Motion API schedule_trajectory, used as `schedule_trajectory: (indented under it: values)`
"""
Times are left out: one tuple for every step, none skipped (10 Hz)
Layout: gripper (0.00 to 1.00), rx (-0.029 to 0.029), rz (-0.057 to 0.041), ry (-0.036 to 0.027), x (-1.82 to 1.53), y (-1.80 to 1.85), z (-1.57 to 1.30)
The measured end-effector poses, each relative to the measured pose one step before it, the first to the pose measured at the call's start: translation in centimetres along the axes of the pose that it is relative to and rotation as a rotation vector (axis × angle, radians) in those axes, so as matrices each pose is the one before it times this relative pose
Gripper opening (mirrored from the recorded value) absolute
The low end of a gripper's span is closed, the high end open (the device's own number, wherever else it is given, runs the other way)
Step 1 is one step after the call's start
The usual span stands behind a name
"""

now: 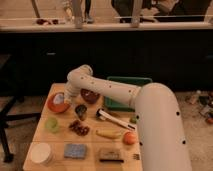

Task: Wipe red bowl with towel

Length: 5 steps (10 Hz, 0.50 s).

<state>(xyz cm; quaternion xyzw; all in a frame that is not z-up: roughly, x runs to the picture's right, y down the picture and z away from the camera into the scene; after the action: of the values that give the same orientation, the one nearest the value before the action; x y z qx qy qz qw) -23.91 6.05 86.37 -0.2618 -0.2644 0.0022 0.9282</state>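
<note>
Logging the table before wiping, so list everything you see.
round red bowl: one, red, table's back left
white cloth towel: one, white, held over red bowl
round dark brown bowl: one, brown, beside red bowl
rectangular green tray: one, green, behind the arm
small dark cup: one, dark, centre
white-handled utensil: one, white, centre
round green item: one, green, left edge
dark grape cluster: one, dark red, centre
yellow banana: one, yellow, front centre
round orange fruit: one, orange, beside banana
white round tub: one, white, front left
blue flat sponge: one, blue, front
wooden table: one, tan, beneath everything
robot arm: one, white, from the right
pincer: one, pale, over the red bowl
</note>
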Motion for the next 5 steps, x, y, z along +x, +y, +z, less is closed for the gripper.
schedule_trajectory:
  values:
    - [0.0,-0.00648,-0.00154,0.00204,-0.014,0.025,0.37]
    - [0.0,-0.01201,-0.00581,0.00143,-0.295,0.15,0.662]
    - [0.0,-0.01102,-0.00594,0.00109,-0.354,0.101,0.604]
    - [0.0,-0.01346,-0.00515,0.00106,-0.117,0.074,0.72]
    - [0.0,-0.01308,-0.00763,0.00102,-0.538,0.063,0.725]
